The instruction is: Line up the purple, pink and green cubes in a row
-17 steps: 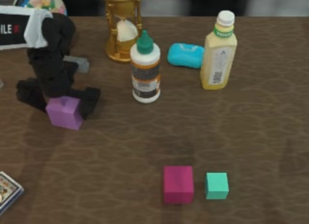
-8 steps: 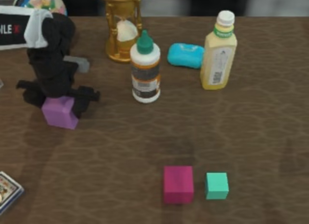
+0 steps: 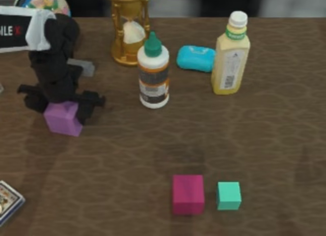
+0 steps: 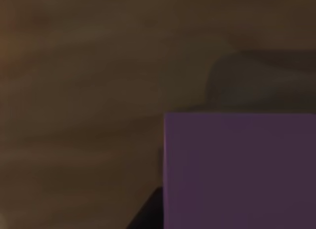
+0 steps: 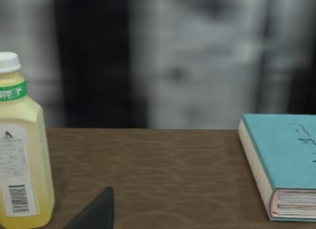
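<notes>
Pink cube and green cube sit side by side; my left gripper straddles the purple cube far left, grip uncertain.

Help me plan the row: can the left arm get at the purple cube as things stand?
Probably yes. The left gripper sits right over the purple cube at the table's left, fingers straddling it, nothing between them. Whether they have closed is unclear.
</notes>
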Robot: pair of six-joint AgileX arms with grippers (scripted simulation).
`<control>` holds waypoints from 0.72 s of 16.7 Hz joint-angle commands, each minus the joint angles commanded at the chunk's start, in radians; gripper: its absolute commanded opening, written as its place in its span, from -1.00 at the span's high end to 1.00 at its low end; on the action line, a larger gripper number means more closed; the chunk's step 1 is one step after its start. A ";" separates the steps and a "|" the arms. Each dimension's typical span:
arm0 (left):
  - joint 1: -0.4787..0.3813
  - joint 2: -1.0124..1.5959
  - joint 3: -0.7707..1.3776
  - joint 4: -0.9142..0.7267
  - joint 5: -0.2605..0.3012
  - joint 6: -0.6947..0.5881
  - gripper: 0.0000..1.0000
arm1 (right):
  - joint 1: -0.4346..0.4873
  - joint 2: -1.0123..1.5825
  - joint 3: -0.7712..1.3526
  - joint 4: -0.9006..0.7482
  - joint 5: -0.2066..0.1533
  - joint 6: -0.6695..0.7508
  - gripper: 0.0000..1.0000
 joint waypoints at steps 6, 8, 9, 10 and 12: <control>0.001 -0.012 0.002 -0.004 0.001 0.000 1.00 | 0.000 0.000 0.000 0.000 0.000 0.000 -1.00; 0.001 -0.018 0.015 -0.021 0.000 0.001 1.00 | 0.000 0.000 0.000 0.000 0.000 0.000 -1.00; 0.003 -0.026 0.031 -0.045 0.000 0.001 1.00 | 0.000 0.000 0.000 0.000 0.000 0.000 -1.00; 0.006 -0.037 0.049 -0.076 0.000 0.000 1.00 | 0.000 0.000 0.000 0.000 0.000 0.000 -1.00; 0.013 -0.063 0.090 -0.151 0.000 -0.001 1.00 | 0.000 0.000 0.000 0.000 0.000 0.000 -1.00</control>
